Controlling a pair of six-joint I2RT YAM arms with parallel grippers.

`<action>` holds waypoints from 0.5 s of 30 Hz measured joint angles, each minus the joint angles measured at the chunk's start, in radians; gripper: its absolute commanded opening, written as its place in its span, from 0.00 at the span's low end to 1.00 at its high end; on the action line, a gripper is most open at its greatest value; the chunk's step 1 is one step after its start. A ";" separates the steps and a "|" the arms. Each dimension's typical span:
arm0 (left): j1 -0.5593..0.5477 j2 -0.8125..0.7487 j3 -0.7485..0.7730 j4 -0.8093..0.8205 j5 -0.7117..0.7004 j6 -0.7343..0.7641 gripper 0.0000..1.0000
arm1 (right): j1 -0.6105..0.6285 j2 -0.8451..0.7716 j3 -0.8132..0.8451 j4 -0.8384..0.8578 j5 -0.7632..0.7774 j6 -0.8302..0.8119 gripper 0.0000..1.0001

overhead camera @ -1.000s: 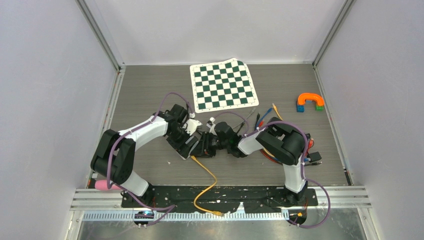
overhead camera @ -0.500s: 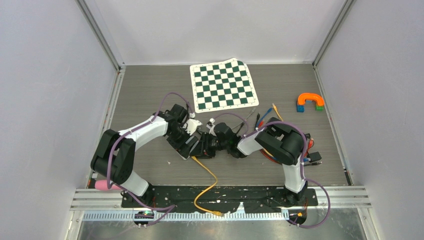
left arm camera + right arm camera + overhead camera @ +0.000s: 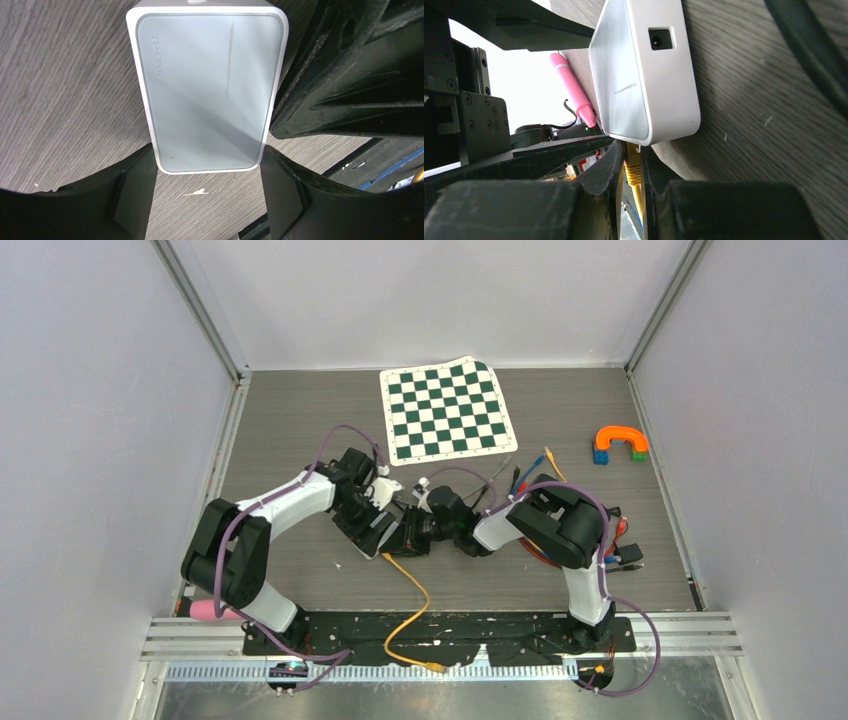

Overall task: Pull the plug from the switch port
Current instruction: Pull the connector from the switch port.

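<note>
A white TP-LINK switch point(image 3: 207, 85) lies flat on the grey wood table. My left gripper point(image 3: 207, 156) has its two black fingers pressed against both sides of the switch's near end. In the right wrist view the switch point(image 3: 644, 80) has a yellow plug point(image 3: 632, 167) seated in a port on its lower edge. My right gripper point(image 3: 631, 157) is shut on that plug. In the top view both grippers meet at the table's middle, left point(image 3: 383, 523) and right point(image 3: 418, 532), and they hide most of the switch. The yellow cable point(image 3: 415, 590) trails to the near edge.
A green-and-white checkered mat point(image 3: 447, 408) lies at the back. An orange arch on coloured blocks point(image 3: 620, 443) sits at the back right. Loose cables point(image 3: 525, 475) lie by the right arm. A pink marker point(image 3: 210, 612) lies near the left base. The right arm point(image 3: 350, 75) crowds the switch's right side.
</note>
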 measured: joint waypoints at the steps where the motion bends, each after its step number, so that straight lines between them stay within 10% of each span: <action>1: 0.000 0.000 0.000 0.000 0.000 0.000 0.31 | 0.000 0.000 0.000 0.001 0.000 -0.001 0.06; 15: -0.001 -0.010 0.000 0.006 -0.024 -0.013 0.31 | -0.016 0.000 -0.003 0.019 -0.019 -0.043 0.05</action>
